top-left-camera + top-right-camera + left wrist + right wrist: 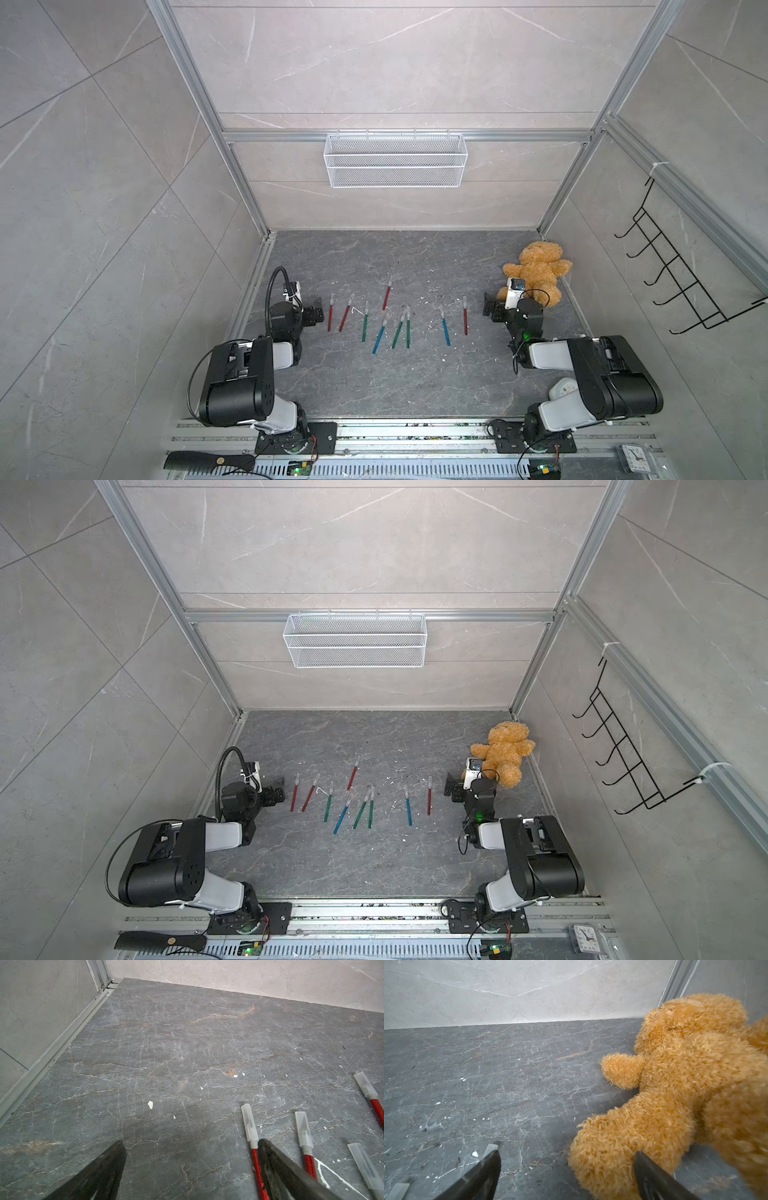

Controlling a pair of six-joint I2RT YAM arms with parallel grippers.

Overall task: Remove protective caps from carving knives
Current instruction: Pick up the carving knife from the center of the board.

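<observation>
Though left hand and right hand gape empty, the left lies just beside a red knife. Its cap points rearward.

Both top views look down; wrist views skim the tabletop.

The near half of the counter, between the arm bases, lies bare, as does the far strip up to the back wall. Across the middle the carving knives lie in a loose row, one red knife set farther back; the widest gap is between the green pair and the right blue one. The left claw, jaws wide, sits just beside the leftmost red knife. A teddy bear fills the far right corner, crowding the wide-spread right claw. A wire basket hangs on the back wall, well above.
</observation>
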